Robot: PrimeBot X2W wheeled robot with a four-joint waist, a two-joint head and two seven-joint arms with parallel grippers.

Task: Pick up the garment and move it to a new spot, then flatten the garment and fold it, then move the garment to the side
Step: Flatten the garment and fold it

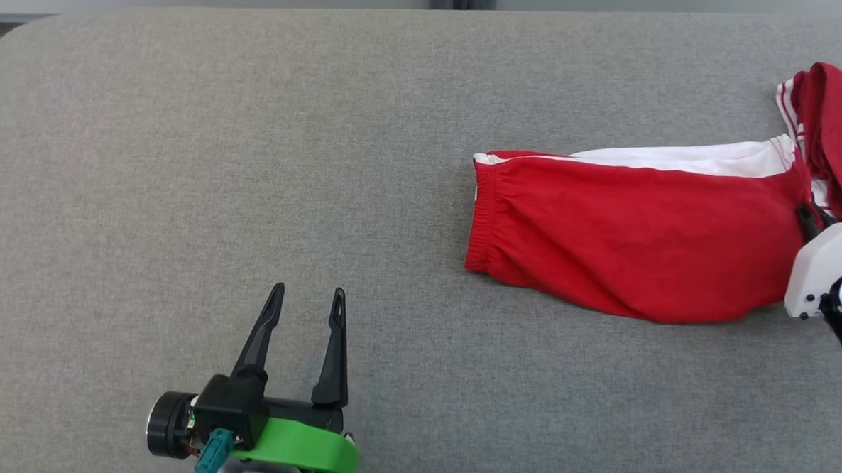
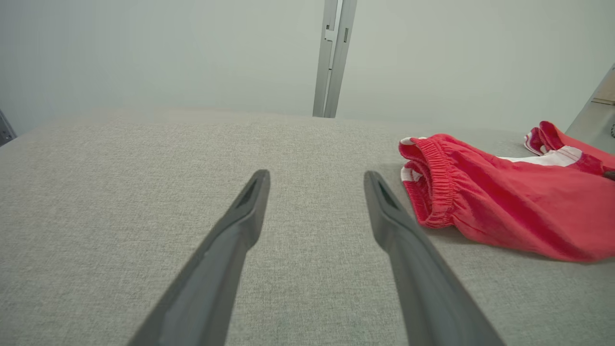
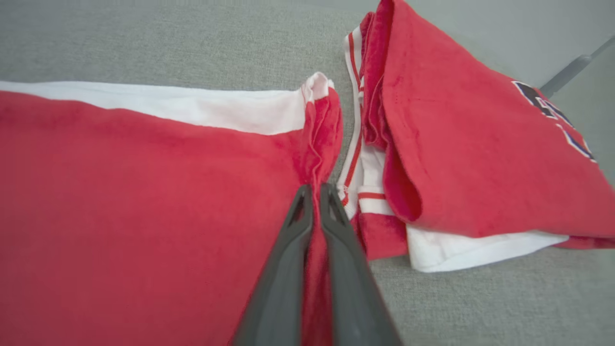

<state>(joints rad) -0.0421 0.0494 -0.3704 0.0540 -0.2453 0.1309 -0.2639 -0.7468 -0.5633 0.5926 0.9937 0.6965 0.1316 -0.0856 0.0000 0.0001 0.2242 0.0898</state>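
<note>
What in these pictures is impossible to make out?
The garment: far right end, head view, partly hidden by the right gripper.
The dark emblem: right wrist view, too slanted and cropped to read.
Cloth layers inside the right gripper: hidden between its shut fingers.

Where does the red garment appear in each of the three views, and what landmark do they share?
Head view: garment right of centre, running to the right gripper.
Left wrist view: garment at the right, beyond the open left end effector.
Right wrist view: garment spans left and centre, pinched by the right end effector.
Shared landmark: its white stripe.
</note>
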